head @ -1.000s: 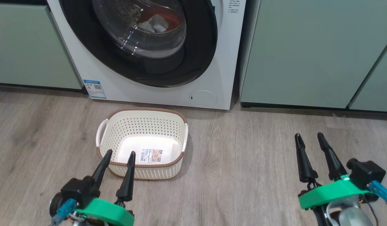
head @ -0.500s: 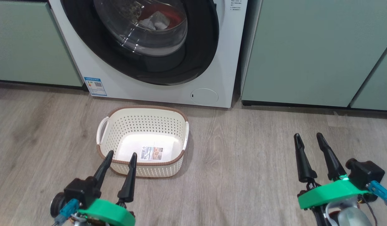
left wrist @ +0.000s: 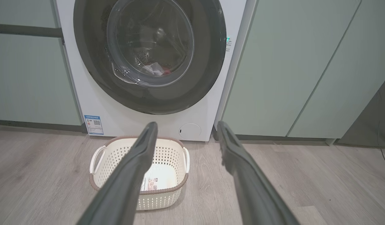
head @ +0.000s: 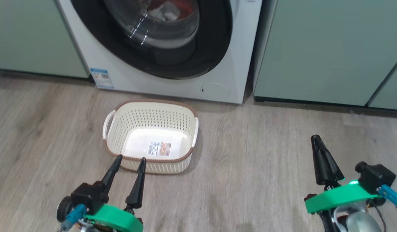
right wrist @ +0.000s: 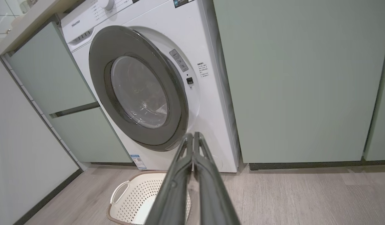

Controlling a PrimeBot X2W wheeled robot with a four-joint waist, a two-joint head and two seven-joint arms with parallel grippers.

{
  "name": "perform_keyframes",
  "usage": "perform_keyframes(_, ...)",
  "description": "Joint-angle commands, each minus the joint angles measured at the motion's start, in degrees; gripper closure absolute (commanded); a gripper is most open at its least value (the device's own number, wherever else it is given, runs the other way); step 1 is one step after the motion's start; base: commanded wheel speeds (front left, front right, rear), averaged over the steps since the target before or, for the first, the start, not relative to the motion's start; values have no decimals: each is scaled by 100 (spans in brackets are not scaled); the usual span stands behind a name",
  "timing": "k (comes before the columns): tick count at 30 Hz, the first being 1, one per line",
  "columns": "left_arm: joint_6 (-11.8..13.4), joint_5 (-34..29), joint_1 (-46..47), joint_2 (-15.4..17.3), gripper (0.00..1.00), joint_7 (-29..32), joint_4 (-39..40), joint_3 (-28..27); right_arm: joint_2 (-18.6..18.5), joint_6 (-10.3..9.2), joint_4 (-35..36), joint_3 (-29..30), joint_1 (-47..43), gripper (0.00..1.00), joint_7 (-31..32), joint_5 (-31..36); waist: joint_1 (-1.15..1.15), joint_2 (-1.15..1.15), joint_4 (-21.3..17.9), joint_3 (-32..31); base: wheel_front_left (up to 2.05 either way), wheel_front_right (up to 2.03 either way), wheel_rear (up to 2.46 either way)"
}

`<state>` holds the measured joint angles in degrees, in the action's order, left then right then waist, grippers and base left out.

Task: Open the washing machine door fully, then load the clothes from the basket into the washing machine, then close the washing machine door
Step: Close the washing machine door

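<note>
From my station I see the washing machine (head: 240, 64) standing between pale green cabinets (head: 314, 48), with the washing machine door (head: 217, 48) swung across the opening. In the right wrist view its latch edge looks slightly proud of the white front, and I cannot tell whether it is latched. Through the glass bowl I can make out the clothes (head: 182, 6), red with a white patch, lying inside the drum; the left wrist view shows them low behind the glass (left wrist: 155, 68). The basket (head: 147, 122) sits on the wood floor (head: 250, 145) just in front of the machine, below the door, and the sticker (head: 159, 149) on its bottom is in plain sight. My left tool (head: 131, 158) hangs at the basket's near rim with its two fingers spread wide and nothing between them, as the left wrist view confirms (left wrist: 187, 125). My right tool (head: 316, 139) is well off to the right of the basket, above bare floor, its fingers pressed together tip to tip and gripping nothing (right wrist: 192, 135).
</note>
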<state>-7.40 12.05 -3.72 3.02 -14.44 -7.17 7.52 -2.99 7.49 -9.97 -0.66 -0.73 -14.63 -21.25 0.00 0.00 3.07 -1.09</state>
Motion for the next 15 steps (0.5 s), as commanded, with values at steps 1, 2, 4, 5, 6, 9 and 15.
perform_keyframes(1,17,43,302,-14,0,-56,230,-129,-142,0,274,-231,303,100,-37,30,0,0,130,178,0,0,0)
perform_keyframes(2,24,55,330,-14,0,-56,256,-110,-209,0,329,-319,360,100,-37,66,0,0,184,301,0,0,0)
perform_keyframes(4,29,77,384,-14,0,-56,285,-88,-293,0,388,-435,440,100,-37,95,0,0,251,434,0,0,0)
perform_keyframes(5,39,106,452,-14,0,-56,308,-70,-402,0,441,-572,547,100,-37,129,0,0,318,568,0,0,0)
perform_keyframes(6,49,110,625,-14,0,-56,325,-11,-643,0,533,-817,829,100,-37,187,0,0,470,909,0,0,0)
perform_keyframes(9,57,132,822,-14,0,-56,344,47,-913,0,513,-1114,1220,100,-37,202,0,0,600,1224,0,0,0)
perform_keyframes(15,131,351,1219,-14,0,-56,425,207,-1706,0,213,-1995,2730,100,-18,18,0,0,941,1970,0,0,0)
